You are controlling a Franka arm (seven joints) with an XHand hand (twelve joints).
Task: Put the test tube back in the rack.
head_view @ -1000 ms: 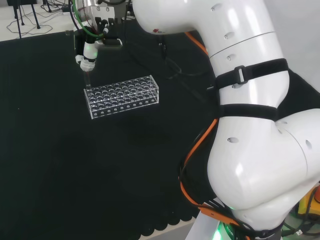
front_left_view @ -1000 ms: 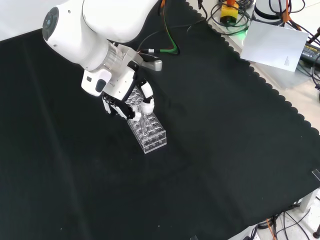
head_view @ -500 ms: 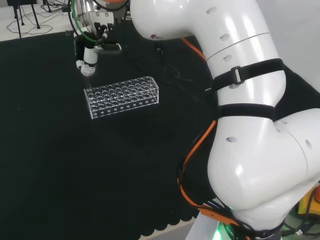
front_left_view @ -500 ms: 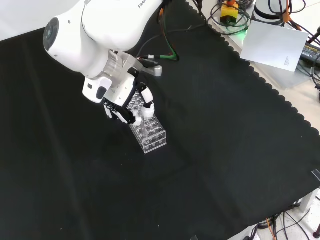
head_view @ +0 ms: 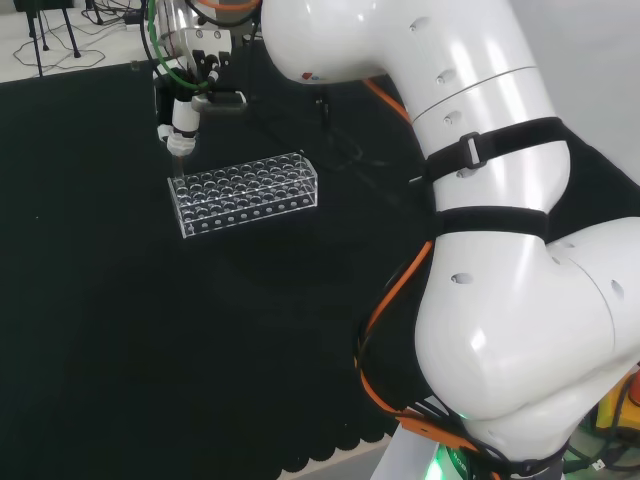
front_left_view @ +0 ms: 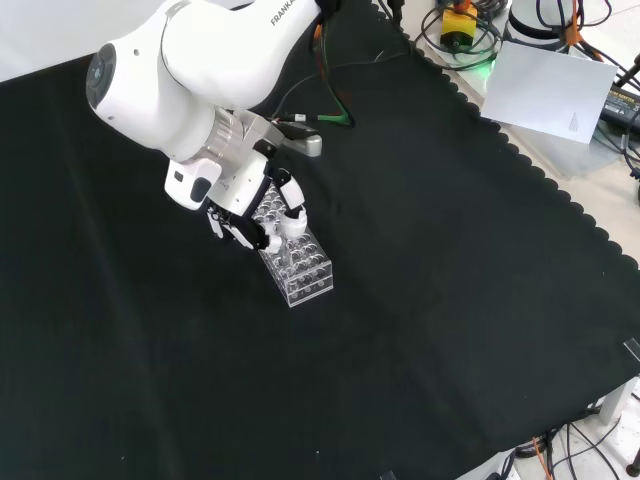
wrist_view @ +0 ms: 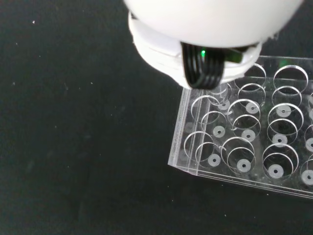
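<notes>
The test tube [head_view: 178, 152] is hanging upright from the fingertips of the hand [head_view: 181, 112] in the head view, a thin clear stem that is hard to make out, with its lower end reaching down to the top of the rack [head_view: 245, 192] at the rack's left end. Whether the tip is already sitting inside a hole or just above one cannot be told. The hand is pinching the tube's upper part, its fingers curling inward around it. In the front view the hand [front_left_view: 262, 208] is holding the tube over the near end of the rack [front_left_view: 297, 264], its black and white fingers bent toward each other above the holes. The rack is a clear block with rows of round holes, lying flat on the black cloth [head_view: 120, 330]. In the wrist view the rack [wrist_view: 244, 142] is showing a corner with its rings and the small dots of the lower plate beneath them, and a blurred white part of the hand [wrist_view: 205, 29] is covering the area above it. In the head view the arm's white links [head_view: 500, 250] are standing large at the right.
</notes>
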